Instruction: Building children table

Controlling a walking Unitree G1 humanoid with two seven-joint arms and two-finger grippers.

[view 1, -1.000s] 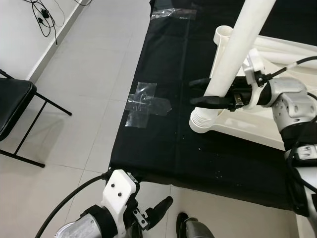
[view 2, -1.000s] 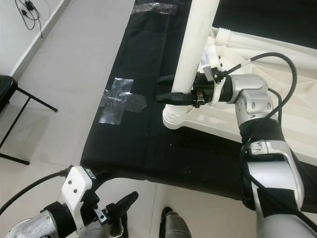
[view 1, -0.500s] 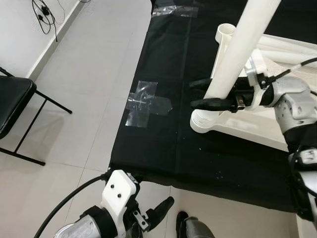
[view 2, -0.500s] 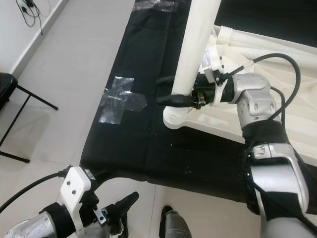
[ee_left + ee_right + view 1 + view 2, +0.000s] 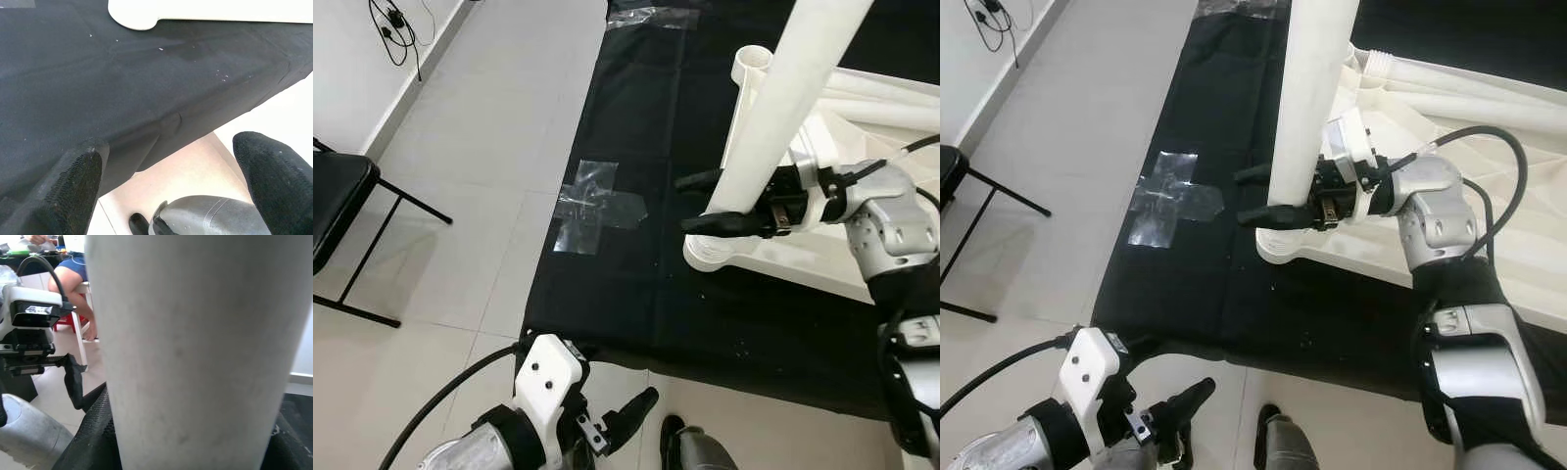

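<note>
A white table leg point(image 5: 781, 108) is standing tilted over the near-left corner socket point(image 5: 713, 251) of the overturned white tabletop point(image 5: 822, 264), its lower end just above or in that round socket; whether it is seated cannot be told. The leg is leaning up toward one o'clock and running off the top of the head views. A second open white socket tube point(image 5: 749, 65) is rising behind it at twelve o'clock.

The right gripper point(image 5: 705, 201) is reaching in from three o'clock and pinching the leg near its lower end, one black finger passing in front of the leg and the other behind, both pointing toward nine o'clock. In the right wrist view the leg point(image 5: 195, 352) is looming close between the black fingers point(image 5: 93, 435).

The tabletop is lying on a black cloth point(image 5: 636, 284) spread over a table. Clear tape point(image 5: 592, 201) is stuck on the cloth near the table's edge at nine o'clock of the socket. A black folding chair point(image 5: 342, 215) is standing further out at nine o'clock.

The left gripper point(image 5: 622, 421) is hanging idle at six o'clock, its fingers point(image 5: 73, 181) spread apart over the cloth's near edge. A seated person's legs point(image 5: 73, 293) are showing in the right wrist view.
</note>
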